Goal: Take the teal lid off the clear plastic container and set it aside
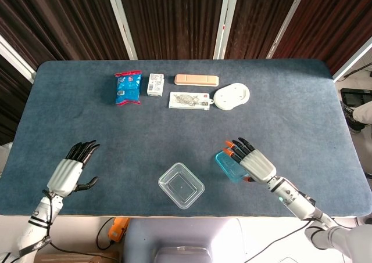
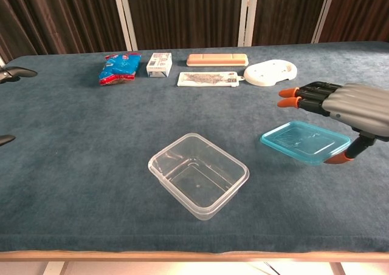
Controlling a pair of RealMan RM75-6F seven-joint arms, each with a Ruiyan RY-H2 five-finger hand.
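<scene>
1. Teal lid (image 2: 306, 141) is tilted, its near right side still raised off the blue surface (image 1: 290, 100), to the right of the clear plastic container (image 2: 199, 175) and apart from it; in the head view the lid (image 1: 228, 165) is showing partly under the right hand.
2. Clear plastic container (image 1: 181, 185) is sitting open near the front edge of the surface, tilted at an angle to that edge, with nothing inside.
3. Right hand (image 2: 349, 108) is hovering over the lid's right end, fingers extended roughly straight and spread, orange fingertips (image 2: 287, 93) pointing left above the lid. The thumb tip is reaching down beside the lid's near right corner; whether it is touching the lid I cannot tell. The hand is not closing on anything.
4. From the head view the right hand (image 1: 254, 161) is covering the lid's right part, with its arm running off toward the lower right.
5. Left hand (image 1: 70, 170) is hanging over the left front part of the surface, well apart from the container, fingers spread and pointing up-right, holding nothing. In the chest view only dark fingertips (image 2: 13, 73) are peeking in at the left edge.
6. Along the far side of the surface, a blue snack packet (image 1: 128, 87), a small white box (image 1: 154, 84), a flat beige bar (image 1: 196, 79), a white printed packet (image 1: 189, 100) and a white rounded object (image 1: 232, 95) are lying in a loose row.
</scene>
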